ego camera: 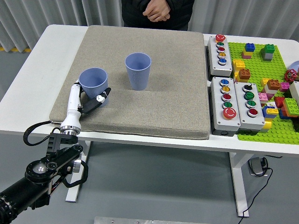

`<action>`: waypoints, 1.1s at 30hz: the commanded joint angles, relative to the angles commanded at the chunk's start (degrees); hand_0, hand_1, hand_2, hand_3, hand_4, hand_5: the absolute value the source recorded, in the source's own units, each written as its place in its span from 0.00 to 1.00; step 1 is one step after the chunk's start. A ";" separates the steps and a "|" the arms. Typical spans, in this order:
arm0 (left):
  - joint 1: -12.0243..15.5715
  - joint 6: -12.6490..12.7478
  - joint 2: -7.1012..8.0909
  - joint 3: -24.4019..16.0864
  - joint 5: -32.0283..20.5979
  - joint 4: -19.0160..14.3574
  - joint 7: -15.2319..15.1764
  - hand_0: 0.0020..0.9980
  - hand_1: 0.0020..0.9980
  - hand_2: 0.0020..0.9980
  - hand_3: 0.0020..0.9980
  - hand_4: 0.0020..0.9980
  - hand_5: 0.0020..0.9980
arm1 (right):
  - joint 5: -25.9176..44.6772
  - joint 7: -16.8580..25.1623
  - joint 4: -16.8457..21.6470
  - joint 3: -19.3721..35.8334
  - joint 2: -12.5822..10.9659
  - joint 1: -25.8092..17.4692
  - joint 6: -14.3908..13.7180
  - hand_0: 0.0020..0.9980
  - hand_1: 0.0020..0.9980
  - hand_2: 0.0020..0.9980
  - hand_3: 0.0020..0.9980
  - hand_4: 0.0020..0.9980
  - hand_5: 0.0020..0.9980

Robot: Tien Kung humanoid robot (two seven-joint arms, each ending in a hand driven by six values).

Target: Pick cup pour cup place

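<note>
the left hand (88, 100) has its fingers curled around the near cup (93, 82), at 9 o'clock of the second cup (138, 70); likely light, thin-walled ribbed plastic, best gripped mid-wall gently.

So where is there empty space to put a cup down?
The grey mat is bare to the right of the standing cup, up to the button boxes, and along its far edge by the person. It is crowded at the mat's left front, where the left hand holds the other cup, and on the green brick board.
</note>
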 joint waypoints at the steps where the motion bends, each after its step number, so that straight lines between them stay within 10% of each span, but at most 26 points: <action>1: 0.03 -0.03 0.01 -0.04 0.08 -0.03 0.02 0.73 0.77 0.93 0.92 0.95 0.44 | 0.00 0.00 0.00 -0.01 0.00 -0.01 0.00 0.70 0.69 0.63 0.60 0.05 0.37; 33: 3.40 -3.16 1.74 -2.99 5.79 -3.26 2.86 0.84 0.88 1.00 1.00 0.98 0.46 | 0.42 0.16 -0.07 -0.01 -0.10 0.20 -0.09 0.70 0.69 0.63 0.60 0.05 0.36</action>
